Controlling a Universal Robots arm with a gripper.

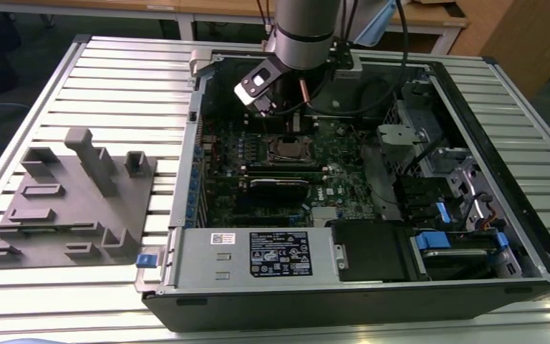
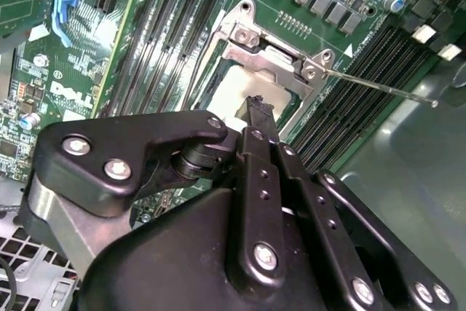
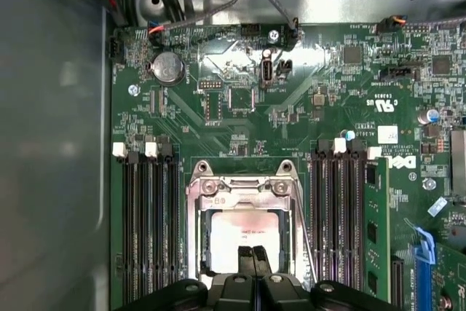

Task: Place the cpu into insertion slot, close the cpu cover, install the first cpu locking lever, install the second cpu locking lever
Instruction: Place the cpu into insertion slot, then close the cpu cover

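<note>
- At the exterior view's left, a grey fixture block (image 1: 65, 208) with upright pegs and shallow pockets lies on the slatted metal table (image 1: 122, 79).
- Just beside it, toward the middle, the open computer case (image 1: 351, 304) lies on its side with the green board facing up. A silver power supply box (image 1: 246, 254) fills its near corner.
- The arm (image 1: 304, 32) reaches down into the case from the far edge, ending above the insertion slot (image 1: 289, 149) near the middle of the board.
- In both wrist views the claw (image 2: 258, 107) (image 3: 254, 256) has its black fingertips pressed together with nothing seen between them. They are over the slot's near edge.
- The cpu (image 3: 233, 231) (image 2: 229, 89) lies flat in the slot, pale face up. I cannot tell whether the fingertips touch it.
- The cpu cover (image 3: 244, 193) (image 2: 273, 52) shows as a silvery frame around the chip. Whether it is fully down I cannot tell.
- A thin wire locking lever (image 2: 378, 87) juts out from one corner of the slot, its free end over the case floor past the black memory slots (image 3: 338, 223).
- At the exterior view's right, drive cages with blue tabs (image 1: 431, 240) sit inside the case.
</note>
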